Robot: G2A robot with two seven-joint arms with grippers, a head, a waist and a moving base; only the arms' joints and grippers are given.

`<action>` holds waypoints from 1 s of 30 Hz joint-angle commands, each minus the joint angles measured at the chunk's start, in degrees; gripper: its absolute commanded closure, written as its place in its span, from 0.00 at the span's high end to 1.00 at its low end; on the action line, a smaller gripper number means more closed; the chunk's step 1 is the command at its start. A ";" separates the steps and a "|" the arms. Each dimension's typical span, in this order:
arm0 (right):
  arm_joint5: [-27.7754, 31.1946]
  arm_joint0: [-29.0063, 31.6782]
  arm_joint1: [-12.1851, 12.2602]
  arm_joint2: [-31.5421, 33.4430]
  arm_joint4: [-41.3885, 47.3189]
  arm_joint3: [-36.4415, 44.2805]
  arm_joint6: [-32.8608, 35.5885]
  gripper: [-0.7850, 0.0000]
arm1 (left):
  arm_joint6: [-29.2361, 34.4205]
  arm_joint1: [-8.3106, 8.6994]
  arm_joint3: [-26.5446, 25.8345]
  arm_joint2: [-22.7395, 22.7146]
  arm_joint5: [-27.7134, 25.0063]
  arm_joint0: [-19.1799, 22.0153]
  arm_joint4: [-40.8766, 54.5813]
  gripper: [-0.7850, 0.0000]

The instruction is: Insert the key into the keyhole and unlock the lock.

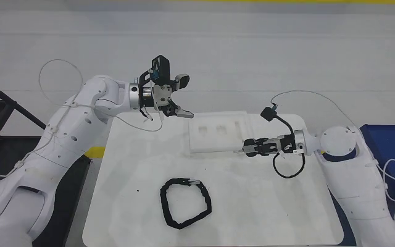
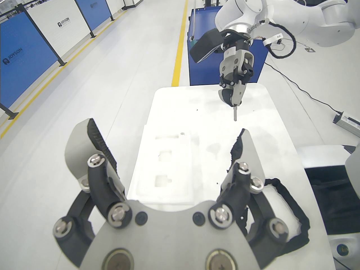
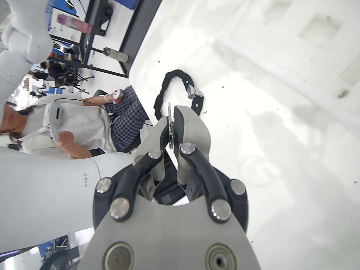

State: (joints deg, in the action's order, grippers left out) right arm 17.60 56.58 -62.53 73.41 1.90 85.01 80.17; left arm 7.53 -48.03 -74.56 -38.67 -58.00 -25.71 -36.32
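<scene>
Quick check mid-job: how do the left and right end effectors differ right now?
The left end effector is open and empty; the right end effector is shut on the key. The left end effector sits by the table's far corner; the right end effector sits at the foam block's near edge. Shared: neither touches the chain lock, which lies apart near the table's front.

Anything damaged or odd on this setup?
Yes: one pad on the open left gripper looks ragged and torn along its edge, unlike the other, evenly ribbed pad. Small dark specks lie scattered on the table. The lock and the key in the right gripper look normal.
</scene>
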 commanded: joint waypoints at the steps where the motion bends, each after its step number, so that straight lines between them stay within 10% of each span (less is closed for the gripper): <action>1: 0.35 0.65 0.19 0.88 1.86 -0.02 -0.62 0.00 | 0.00 0.00 0.00 0.00 0.00 0.00 0.00 1.00; 30: 0.78 2.73 0.81 3.16 3.96 0.77 -2.92 0.00 | -0.24 -0.09 -1.03 0.45 0.00 -4.36 -1.46 1.00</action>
State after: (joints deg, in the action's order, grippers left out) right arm 18.38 59.30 -61.72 76.57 5.85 85.79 77.25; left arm 7.24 -48.16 -75.51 -38.39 -58.05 -29.70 -37.23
